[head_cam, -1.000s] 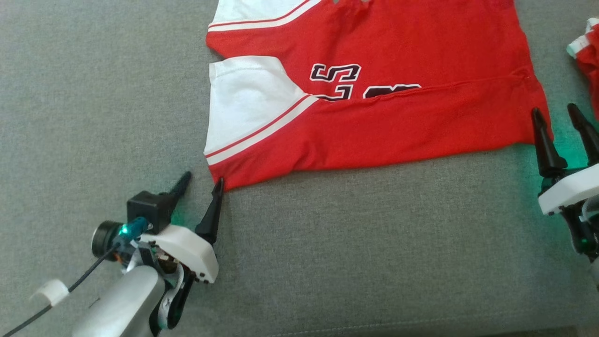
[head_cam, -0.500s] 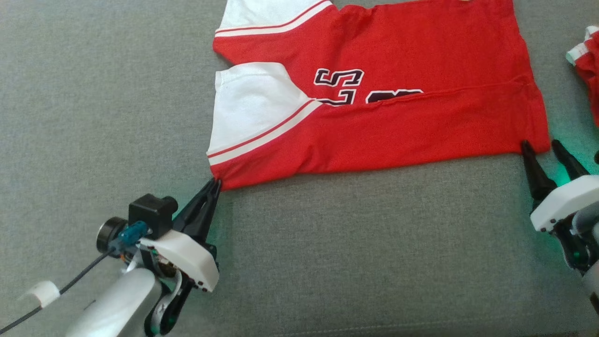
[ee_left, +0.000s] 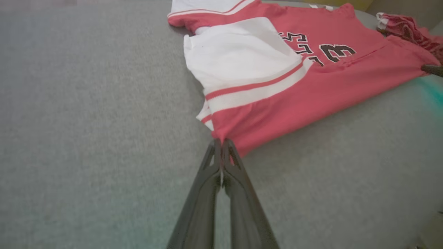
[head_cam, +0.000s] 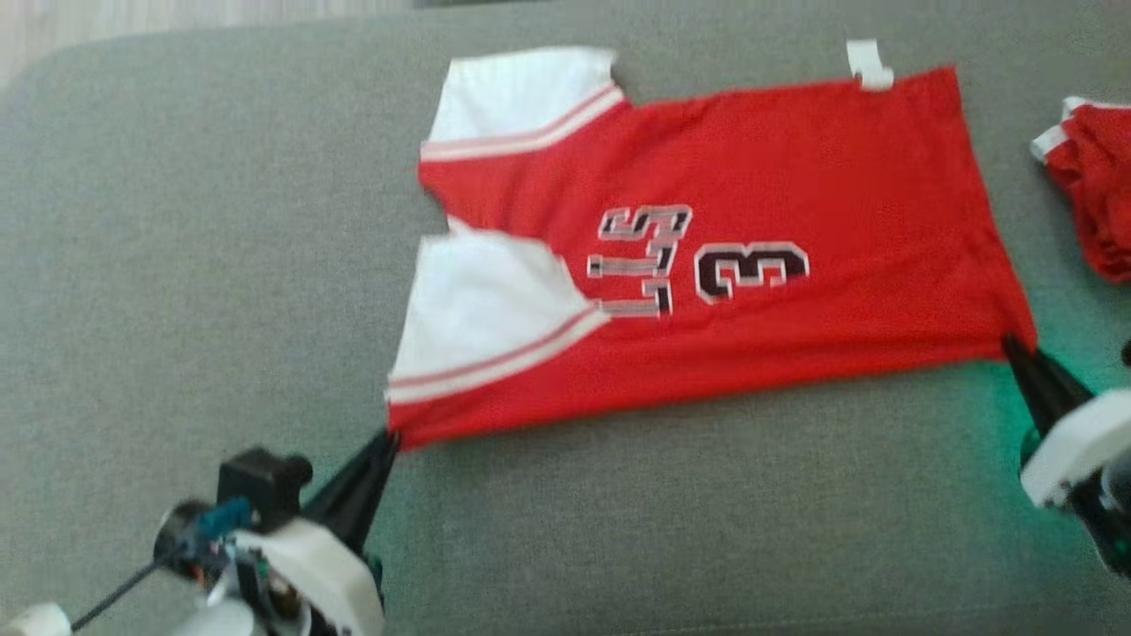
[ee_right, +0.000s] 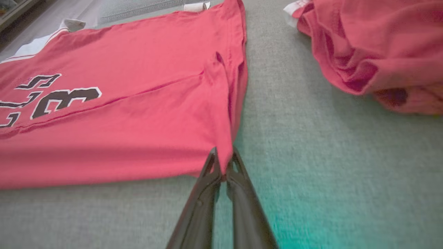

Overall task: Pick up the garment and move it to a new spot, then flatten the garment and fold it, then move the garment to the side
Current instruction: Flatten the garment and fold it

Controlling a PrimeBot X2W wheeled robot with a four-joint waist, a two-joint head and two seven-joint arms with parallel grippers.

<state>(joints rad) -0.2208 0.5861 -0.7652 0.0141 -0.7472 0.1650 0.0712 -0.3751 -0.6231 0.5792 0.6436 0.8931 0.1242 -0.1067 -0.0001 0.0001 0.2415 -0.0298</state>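
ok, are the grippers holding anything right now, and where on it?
Both hold the red jersey by its near edge: left gripper shut on the sleeve-side corner, right gripper shut on the opposite hem corner.

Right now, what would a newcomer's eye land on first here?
A red-and-white fabric jersey with black numerals lies spread across the grey upholstered surface, in the middle of the head view. The left pincer is shut on its near left corner and the right pincer on its near right corner. A crumpled red cloth heap sits apart from the jersey at the right edge.
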